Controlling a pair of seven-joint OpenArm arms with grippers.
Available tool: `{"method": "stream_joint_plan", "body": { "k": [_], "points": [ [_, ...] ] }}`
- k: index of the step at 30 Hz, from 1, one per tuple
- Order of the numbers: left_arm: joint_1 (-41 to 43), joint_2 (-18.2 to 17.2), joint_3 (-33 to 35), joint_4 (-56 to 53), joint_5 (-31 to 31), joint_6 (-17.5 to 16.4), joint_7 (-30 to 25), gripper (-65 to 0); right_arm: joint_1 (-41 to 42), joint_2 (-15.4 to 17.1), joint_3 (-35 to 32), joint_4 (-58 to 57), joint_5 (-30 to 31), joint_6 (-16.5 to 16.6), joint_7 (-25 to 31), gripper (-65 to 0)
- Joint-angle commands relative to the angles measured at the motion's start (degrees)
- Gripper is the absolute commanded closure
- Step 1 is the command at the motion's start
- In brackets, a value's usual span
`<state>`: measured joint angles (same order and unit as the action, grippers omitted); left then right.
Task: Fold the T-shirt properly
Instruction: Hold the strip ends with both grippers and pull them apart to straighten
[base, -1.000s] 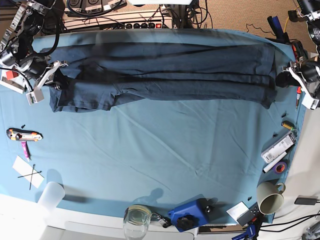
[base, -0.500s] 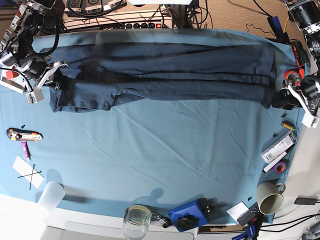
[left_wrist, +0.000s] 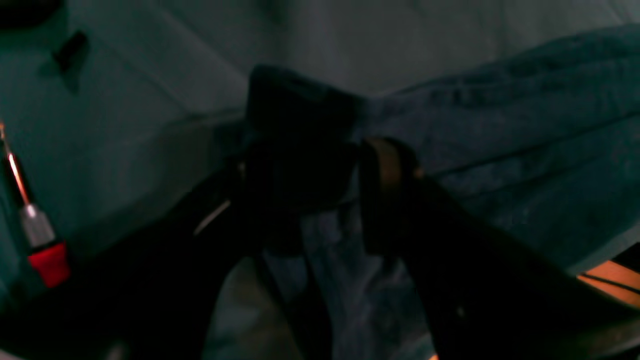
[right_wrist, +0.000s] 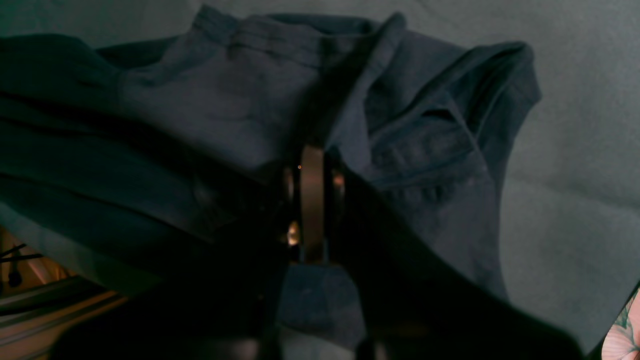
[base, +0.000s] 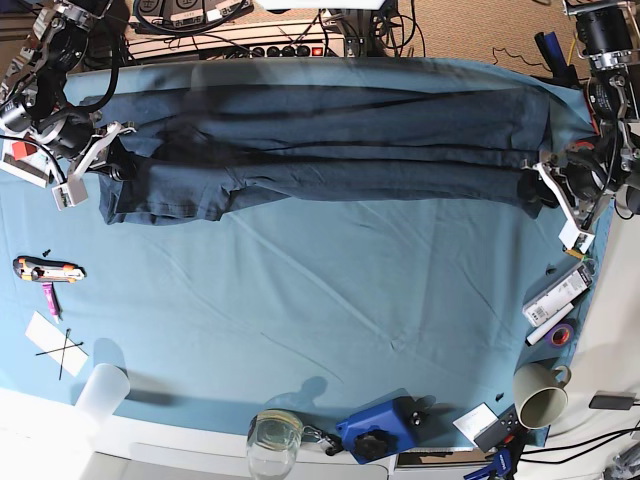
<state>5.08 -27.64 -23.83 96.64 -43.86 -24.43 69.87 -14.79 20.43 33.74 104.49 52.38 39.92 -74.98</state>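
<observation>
Right gripper (right_wrist: 312, 172) pinches the T-shirt (base: 330, 140) (left spread).

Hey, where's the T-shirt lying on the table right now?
In the base view the T-shirt lies folded into a long band across the far half of the teal tablecloth, reaching from the right gripper to the left gripper.

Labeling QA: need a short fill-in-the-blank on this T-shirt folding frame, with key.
1. The dark navy-blue cotton T-shirt lies on a teal ____.
2. The right gripper is ____ on the T-shirt's edge.
3. The left gripper has its jaws ____.
4. The beige mug stands at the table's ____ edge in the base view.

Missing: tablecloth; shut; open; right
</observation>
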Motion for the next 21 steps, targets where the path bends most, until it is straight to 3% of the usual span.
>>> {"method": "stream_joint_plan", "body": {
  "k": [1,8,21],
  "points": [
    [-0.7,-1.1,-0.4,0.7,-0.2,0.0,-0.9,-28.8,0.4,1.0,0.5,0.9,0.5,0.1,1.1,0.0],
    [-0.7,-0.9,-0.3,0.7,-0.5,-0.1,-3.7,-28.8,0.4,1.0,0.5,0.9,0.5,0.1,1.1,0.0],
    [-1.2,-0.9,1.2,-4.0,-1.3,-1.5,-3.9,-28.8,0.4,1.0,0.5,0.9,0.5,0.1,1.2,0.0]
  ]
}}
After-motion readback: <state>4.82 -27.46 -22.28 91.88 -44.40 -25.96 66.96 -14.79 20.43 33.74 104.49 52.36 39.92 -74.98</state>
